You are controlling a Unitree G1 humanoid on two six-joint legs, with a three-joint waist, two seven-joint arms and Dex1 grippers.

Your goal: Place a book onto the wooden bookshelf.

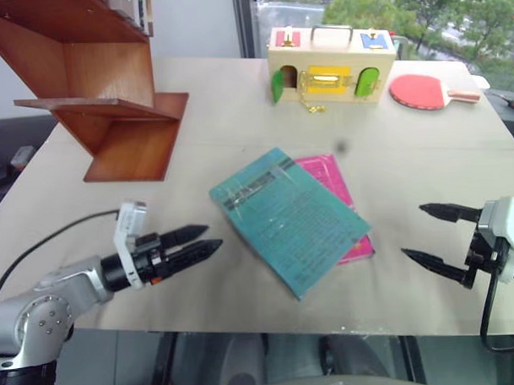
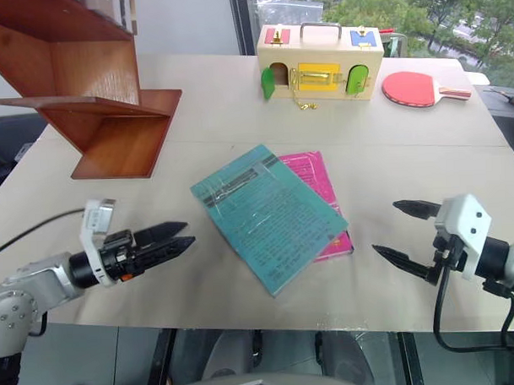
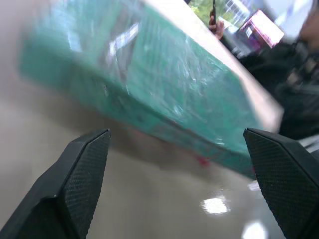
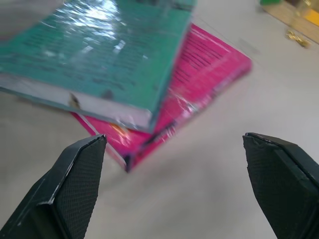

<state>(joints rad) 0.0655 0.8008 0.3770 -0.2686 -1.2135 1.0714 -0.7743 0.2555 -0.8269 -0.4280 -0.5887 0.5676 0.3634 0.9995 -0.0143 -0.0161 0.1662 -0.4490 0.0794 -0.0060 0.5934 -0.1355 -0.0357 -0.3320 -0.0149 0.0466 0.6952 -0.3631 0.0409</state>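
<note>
The teal-green book (image 1: 287, 218) lies flat and slanted in the middle of the table, partly on top of a smaller pink book (image 1: 328, 177). The reddish-brown wooden bookshelf (image 1: 110, 96) stands at the table's far left. My left gripper (image 1: 213, 237) hovers just left of the book, open and empty, pointing at its edge; the left wrist view shows the book (image 3: 164, 79) ahead between the fingers. My right gripper (image 1: 413, 231) is open and empty to the right of both books. In the right wrist view, the teal book (image 4: 99, 55) overlaps the pink one (image 4: 199, 84).
A pale wooden toy box (image 1: 330, 65) with coloured doors stands at the back centre, a red table-tennis paddle (image 1: 422, 91) to its right. The table's front edge (image 1: 270, 334) runs just below both grippers. A window lies behind the table.
</note>
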